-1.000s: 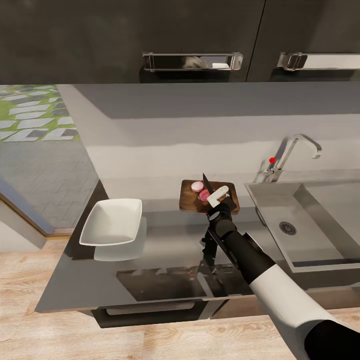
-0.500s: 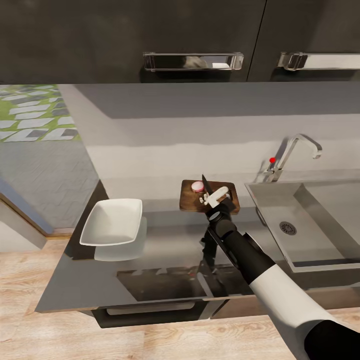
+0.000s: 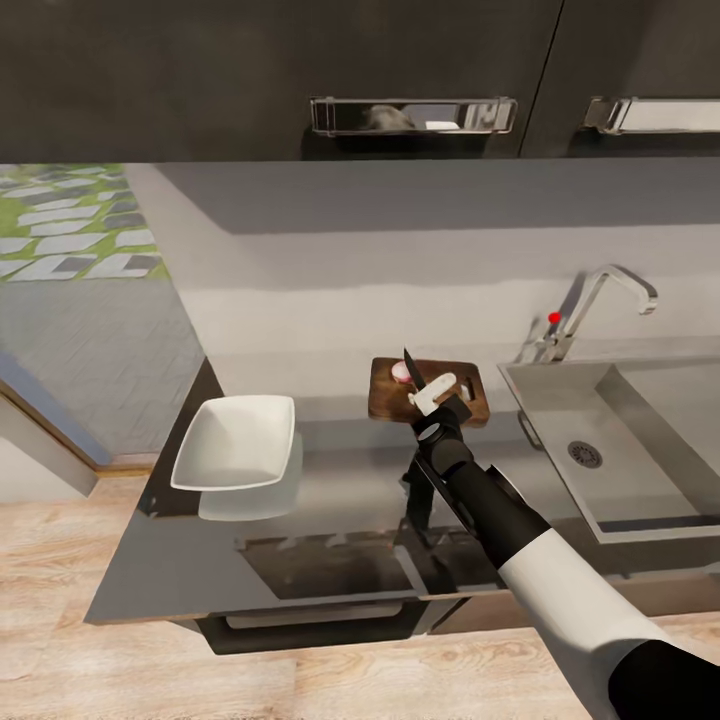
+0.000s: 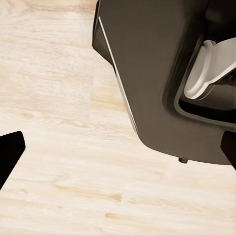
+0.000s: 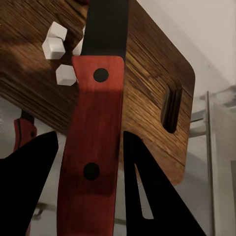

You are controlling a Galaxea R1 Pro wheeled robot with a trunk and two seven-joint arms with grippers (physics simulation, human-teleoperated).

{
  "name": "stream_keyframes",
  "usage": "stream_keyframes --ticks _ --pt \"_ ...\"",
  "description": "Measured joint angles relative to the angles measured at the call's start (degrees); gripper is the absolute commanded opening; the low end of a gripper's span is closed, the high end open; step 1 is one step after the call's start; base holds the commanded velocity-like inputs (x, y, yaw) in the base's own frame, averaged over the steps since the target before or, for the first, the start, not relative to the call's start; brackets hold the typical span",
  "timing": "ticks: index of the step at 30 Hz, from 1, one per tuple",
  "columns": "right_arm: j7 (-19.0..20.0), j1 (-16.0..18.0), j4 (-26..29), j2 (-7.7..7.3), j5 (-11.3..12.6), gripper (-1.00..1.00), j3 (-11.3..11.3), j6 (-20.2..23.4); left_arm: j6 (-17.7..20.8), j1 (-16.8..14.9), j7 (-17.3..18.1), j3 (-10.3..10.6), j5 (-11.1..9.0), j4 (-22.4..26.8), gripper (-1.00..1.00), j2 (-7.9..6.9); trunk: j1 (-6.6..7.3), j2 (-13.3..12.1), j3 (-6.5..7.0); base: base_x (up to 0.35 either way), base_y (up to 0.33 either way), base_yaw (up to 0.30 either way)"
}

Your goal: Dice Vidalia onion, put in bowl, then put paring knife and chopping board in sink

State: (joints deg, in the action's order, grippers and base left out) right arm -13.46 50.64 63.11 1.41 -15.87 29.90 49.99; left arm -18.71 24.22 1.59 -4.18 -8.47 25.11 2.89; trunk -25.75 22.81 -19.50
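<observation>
Since the earlier frame, the second pink onion piece is gone from the board and small white cubes lie there; the camera has shifted slightly.

Left to right: pale wood plank floor (image 3: pixel 60 610); glossy grey steel-look countertop (image 3: pixel 330 480); shallow white squarish bowl (image 3: pixel 237 442); brown wooden chopping board (image 3: pixel 385 398) carrying the pinkish Vidalia onion remnant (image 3: pixel 400 372); right gripper (image 3: pixel 438 392) clamped on the red-handled, dark-bladed paring knife (image 5: pixel 93 142); stainless steel sink (image 3: pixel 640 400). The left gripper is open and empty. No legible writing.
</observation>
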Motion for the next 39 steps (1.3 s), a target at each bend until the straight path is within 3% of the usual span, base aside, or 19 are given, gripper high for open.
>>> stream_keyframes --ticks 22,34,36,37,38,39 --pt "0.0 0.0 -0.1 0.18 -0.3 -1.00 0.0 0.1 0.0 0.0 0.0 0.0 0.0 0.0 1.00 0.00 0.00 0.0 -2.04 0.000 0.000 0.000" --pt "0.1 0.0 0.4 0.21 -0.1 -1.00 -0.2 -0.1 0.0 0.0 0.0 0.0 0.0 0.0 1.00 0.01 0.00 0.0 -2.08 0.000 0.000 0.000" --pt "0.1 0.0 1.3 0.29 0.7 -1.00 -1.6 -0.1 0.0 0.0 0.0 0.0 0.0 0.0 1.00 -0.01 0.00 0.0 -2.08 0.000 0.000 0.000" --pt "0.1 0.0 2.7 0.24 2.4 -1.00 -3.9 -0.1 0.0 0.0 0.0 0.0 0.0 0.0 1.00 -0.01 0.01 0.0 -2.08 0.000 0.000 0.000" --pt "0.3 0.0 4.4 0.08 5.6 -1.00 -7.0 0.0 0.0 0.0 0.0 0.0 0.0 0.0 1.00 0.00 0.01 0.0 -2.08 0.000 0.000 0.000" --pt "1.6 0.0 6.2 -0.18 10.5 -1.00 -11.4 0.1 0.0 0.0 0.0 0.0 0.0 0.0 1.00 0.02 0.00 0.0 -2.08 0.000 0.000 0.000"
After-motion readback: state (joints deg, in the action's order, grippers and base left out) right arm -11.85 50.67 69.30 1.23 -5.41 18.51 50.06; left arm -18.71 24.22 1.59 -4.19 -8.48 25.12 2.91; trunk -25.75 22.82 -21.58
